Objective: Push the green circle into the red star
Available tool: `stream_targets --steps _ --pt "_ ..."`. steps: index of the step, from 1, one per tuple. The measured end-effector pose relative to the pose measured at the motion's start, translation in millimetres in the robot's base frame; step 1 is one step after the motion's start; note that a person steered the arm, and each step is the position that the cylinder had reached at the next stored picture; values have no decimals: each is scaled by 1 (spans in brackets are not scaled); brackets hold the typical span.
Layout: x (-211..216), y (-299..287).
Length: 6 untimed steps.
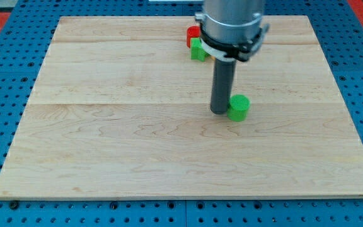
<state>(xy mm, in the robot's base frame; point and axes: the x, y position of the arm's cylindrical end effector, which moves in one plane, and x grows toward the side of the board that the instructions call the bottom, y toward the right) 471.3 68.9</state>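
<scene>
A green circle block (238,108) lies on the wooden board a little right of its middle. My tip (219,111) rests on the board right at the block's left side, touching or nearly touching it. A red block (193,34) shows near the view's top, partly hidden behind the arm; its shape cannot be made out. A second green block (198,50) sits against the red one, just below it, also partly hidden by the arm.
The wooden board (106,126) lies on a blue pegboard surface (5,75). The arm's grey body (232,22) hangs over the top middle and hides part of the board behind it.
</scene>
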Motion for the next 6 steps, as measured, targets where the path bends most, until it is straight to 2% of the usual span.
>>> stream_targets --steps 1,2,3,4,5,6 --pt "34 1" --pt "-5 15" --pt "-29 67" --pt "5 83" --pt "-15 101" --pt "-69 84"
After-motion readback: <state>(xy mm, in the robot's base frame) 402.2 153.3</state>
